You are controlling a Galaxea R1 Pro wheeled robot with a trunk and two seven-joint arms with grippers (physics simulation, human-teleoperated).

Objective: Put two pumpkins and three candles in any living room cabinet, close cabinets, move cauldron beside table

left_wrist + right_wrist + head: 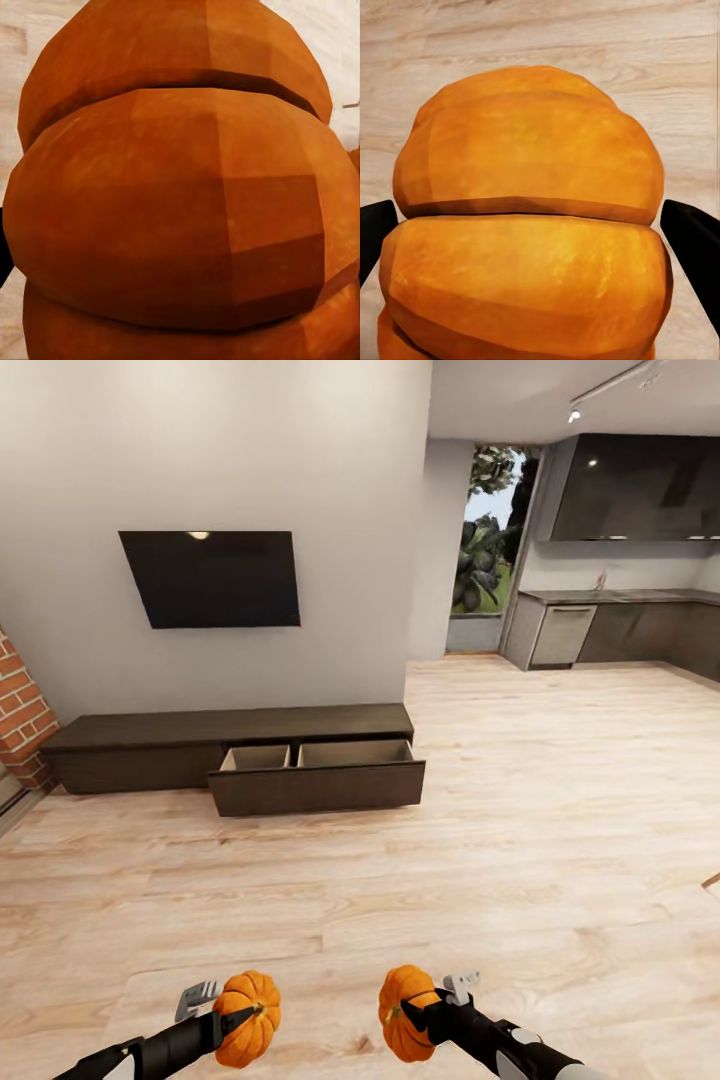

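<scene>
Pumpkins: left claw [240, 1015] pinches one pumpkin [248, 1018], right claw [415, 1012] pinches the other pumpkin [405, 1010].

Pumpkins [248, 1020] [403, 1010]: ribbed orange skin, soft sheen.
Cabinet [230, 745]: dark-brown wood, matt; pale tan inside drawer [315, 772].
Floor [520, 840]: light wood planks, visible grain, satin.
Wall [200, 460]: plain matt paint.
Television [212, 577]: black, glossy.
Brick [20, 720]: red, rough.

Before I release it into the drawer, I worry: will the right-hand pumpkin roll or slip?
The right pumpkin looks round and ribbed, so it probably rolls once released. Its rigid shape likely holds firm in the right gripper. The open drawer walls should stop it.
</scene>
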